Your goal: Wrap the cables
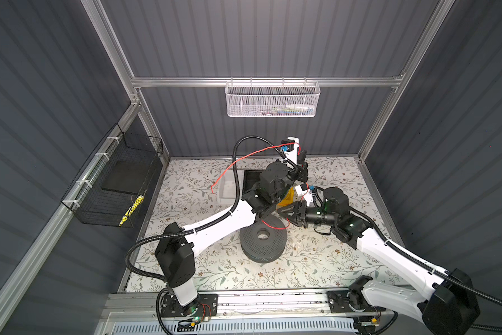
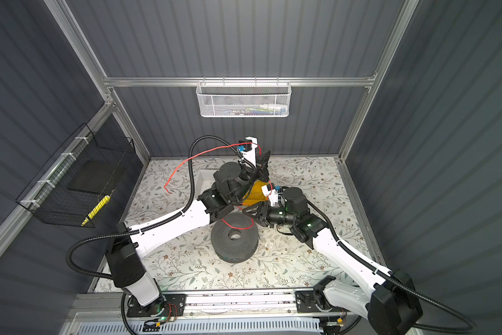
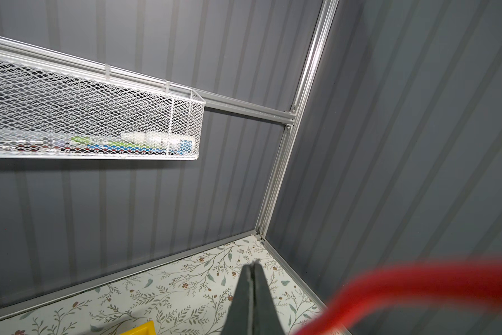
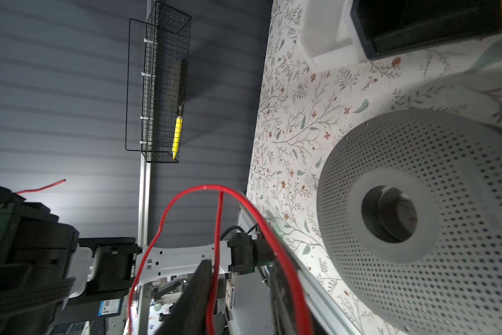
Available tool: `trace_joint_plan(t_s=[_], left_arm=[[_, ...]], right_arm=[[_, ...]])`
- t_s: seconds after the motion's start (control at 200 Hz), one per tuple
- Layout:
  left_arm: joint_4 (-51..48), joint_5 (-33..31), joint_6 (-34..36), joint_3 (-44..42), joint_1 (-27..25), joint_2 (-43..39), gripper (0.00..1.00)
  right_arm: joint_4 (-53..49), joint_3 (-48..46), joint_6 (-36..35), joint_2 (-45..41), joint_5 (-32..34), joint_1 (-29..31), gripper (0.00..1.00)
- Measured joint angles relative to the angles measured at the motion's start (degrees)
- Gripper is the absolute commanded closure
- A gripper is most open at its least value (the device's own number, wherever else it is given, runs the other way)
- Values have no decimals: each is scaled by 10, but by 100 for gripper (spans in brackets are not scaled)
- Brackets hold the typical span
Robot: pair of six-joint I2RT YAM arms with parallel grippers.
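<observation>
The floral-covered table [image 1: 316,269] has open room along its near edge and right side, but its middle is crowded. The left arm [image 1: 229,216] stretches from the near-left base across the centre, with its wrist bent up toward the back wall. It covers most of a yellow bin [image 2: 254,193] and part of a black bin [image 1: 251,178] that sits beside a white tray [image 1: 226,190]. The right arm [image 1: 394,258] reaches in from the near right with its forearm level, pointing left just behind the grey perforated spool [image 1: 262,246].

The red cable [image 1: 245,157] rises from a free end near the white tray and arcs over to the left wrist. It shows again as a loop on the spool's back edge, and the arms hide its path between.

The right gripper [image 4: 239,262] has its fingers partly apart, and one red strand runs between them, close along one finger. The left gripper [image 3: 253,268] has its fingers pressed together. Whether they nip the cable, which is blurred close to the lens, cannot be told.
</observation>
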Motion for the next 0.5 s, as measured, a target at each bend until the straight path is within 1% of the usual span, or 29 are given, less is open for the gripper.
trace_joint_plan(t_s=[0.13, 0.25, 0.36, 0.43, 0.5], left_arm=[[0, 0, 0, 0, 0, 0, 100], [0, -1, 0, -1, 0, 0, 100], [-1, -5, 1, -4, 0, 0, 100], [-5, -10, 1, -6, 1, -3, 100], [-16, -19, 1, -10, 5, -13, 100]], right_arm=[[6, 1, 2, 8, 3, 4, 86], [-1, 0, -1, 0, 10, 4, 95], [-29, -13, -13, -38, 26, 3, 100], [-51, -27, -19, -70, 38, -2, 100], [-77, -48, -27, -110, 50, -20, 100]])
